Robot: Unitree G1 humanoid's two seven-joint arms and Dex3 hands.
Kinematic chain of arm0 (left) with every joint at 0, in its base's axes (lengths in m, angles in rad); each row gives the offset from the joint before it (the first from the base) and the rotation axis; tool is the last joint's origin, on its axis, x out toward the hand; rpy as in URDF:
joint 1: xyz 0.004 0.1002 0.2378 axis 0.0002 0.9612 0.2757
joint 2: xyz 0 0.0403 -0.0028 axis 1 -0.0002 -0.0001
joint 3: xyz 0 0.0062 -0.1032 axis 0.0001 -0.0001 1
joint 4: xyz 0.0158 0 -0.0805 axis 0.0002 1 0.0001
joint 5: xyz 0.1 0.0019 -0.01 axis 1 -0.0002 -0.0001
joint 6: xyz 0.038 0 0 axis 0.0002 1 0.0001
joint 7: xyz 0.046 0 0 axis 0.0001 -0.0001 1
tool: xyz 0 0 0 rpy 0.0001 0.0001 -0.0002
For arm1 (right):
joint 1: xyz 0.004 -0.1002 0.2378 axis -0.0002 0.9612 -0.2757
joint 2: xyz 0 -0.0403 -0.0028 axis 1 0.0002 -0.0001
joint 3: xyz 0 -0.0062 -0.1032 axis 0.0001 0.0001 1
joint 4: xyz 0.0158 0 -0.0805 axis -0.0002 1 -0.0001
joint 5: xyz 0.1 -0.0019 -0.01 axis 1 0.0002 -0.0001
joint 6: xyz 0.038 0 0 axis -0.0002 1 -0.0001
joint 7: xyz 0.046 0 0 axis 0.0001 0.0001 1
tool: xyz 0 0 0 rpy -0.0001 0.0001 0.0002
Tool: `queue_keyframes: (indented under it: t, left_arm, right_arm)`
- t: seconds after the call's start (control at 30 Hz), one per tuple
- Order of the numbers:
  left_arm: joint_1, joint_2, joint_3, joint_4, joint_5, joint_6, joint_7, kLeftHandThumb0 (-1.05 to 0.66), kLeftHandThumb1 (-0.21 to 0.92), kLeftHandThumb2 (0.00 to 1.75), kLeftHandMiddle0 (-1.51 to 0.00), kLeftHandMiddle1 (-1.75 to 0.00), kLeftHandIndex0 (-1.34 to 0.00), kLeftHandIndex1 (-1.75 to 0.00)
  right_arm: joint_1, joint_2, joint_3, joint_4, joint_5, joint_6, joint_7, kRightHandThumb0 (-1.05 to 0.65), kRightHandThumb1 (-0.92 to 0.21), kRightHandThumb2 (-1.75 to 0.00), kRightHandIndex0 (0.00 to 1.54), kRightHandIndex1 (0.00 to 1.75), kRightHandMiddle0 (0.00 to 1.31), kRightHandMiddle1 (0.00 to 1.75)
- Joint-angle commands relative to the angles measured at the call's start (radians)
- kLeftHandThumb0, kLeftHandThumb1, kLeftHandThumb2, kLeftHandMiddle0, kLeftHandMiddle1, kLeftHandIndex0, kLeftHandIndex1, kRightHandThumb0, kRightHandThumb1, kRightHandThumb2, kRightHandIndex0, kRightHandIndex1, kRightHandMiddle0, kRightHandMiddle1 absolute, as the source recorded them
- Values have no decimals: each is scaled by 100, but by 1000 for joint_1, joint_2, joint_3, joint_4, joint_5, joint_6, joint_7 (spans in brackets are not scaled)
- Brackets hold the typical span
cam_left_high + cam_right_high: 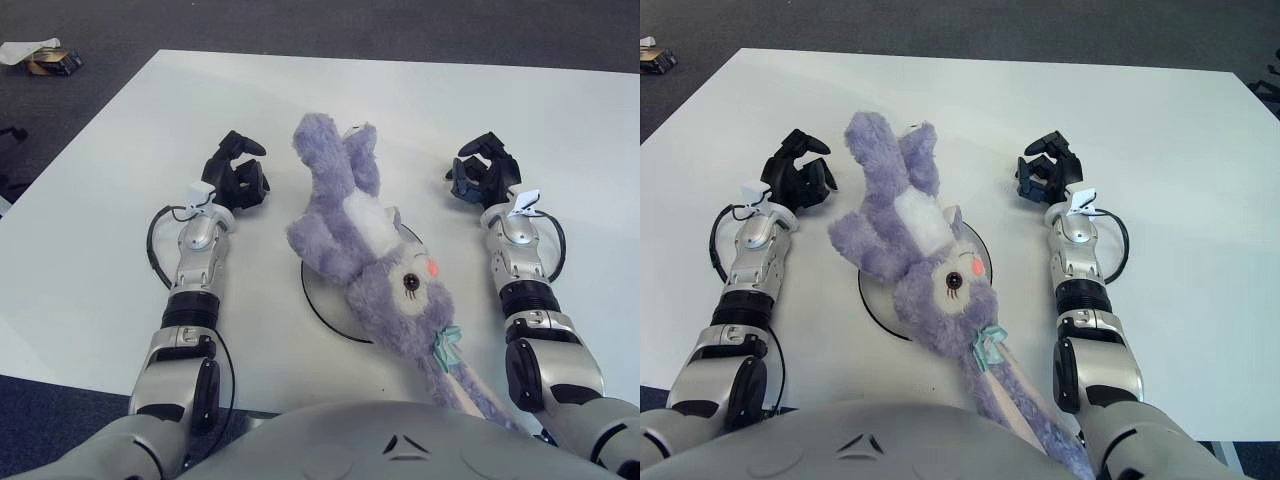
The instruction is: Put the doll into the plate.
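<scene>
Nearest the robot's body, a long ear of the purple doll (375,260) trails over the near edge of the white desk (90,250), a small teal bow tied on it. The doll's head, with its dark eye and pink nose, lies on the near half of the white plate (318,300). Its torso and white belly run across the plate towards the far side. Its legs reach beyond the plate's far rim onto bare desk. The plate sits at the middle of the near edge and shows only as a dark-rimmed arc on the doll's left and a sliver on its right.

The left robot hand (236,172) shows left of the doll's legs, fingers curled loosely inward, holding nothing and clear of the fur. The right robot hand (484,171) shows to the doll's right, well apart from it, fingers likewise curled on nothing.

Judgement: the doll is already resting on the plate but overhangs it at both ends. To finish well, both hands should stay out of contact while retreating. A finger catching the fur could drag the soft body off centre. If tidier placement is wanted, the trailing ear and the far legs should be gathered inward together. A push from one side alone would likely slide the light plate.
</scene>
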Motion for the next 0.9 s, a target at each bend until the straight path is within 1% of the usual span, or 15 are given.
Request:
queue_keyframes:
  t: [0.0, 0.33, 0.53, 0.7, 0.87]
  left_arm:
    - [37, -17, -6, 15, 10, 9, 14, -43, 47, 112, -94, -175, -49, -175]
    - [38, -18, -13, 9, 5, 15, 9, -43, 48, 111, -92, -175, -48, -175]
    - [45, -20, -17, 0, 1, 21, 2, -43, 49, 110, -91, -175, -47, -175]
    - [47, -24, -20, -17, -4, 56, 5, -43, 50, 109, -91, -175, -47, -175]
    - [52, -25, -23, -20, -2, 49, 0, -42, 52, 107, -91, -175, -45, -175]
  right_arm:
    - [21, 14, -13, 2, 24, 44, 11, -1, -30, -130, 66, 161, 44, 175]
    - [22, 15, -22, -20, 42, 105, 33, -1, -27, -136, 67, 166, 43, 175]
    - [30, 12, -23, -37, 41, 120, 46, -1, -27, -137, 66, 170, 42, 175]
    - [35, 4, -20, -52, 31, 133, 51, -1, -26, -139, 66, 172, 42, 175]
    - [39, -3, -14, -53, 14, 124, 53, -1, -26, -140, 66, 174, 42, 175]
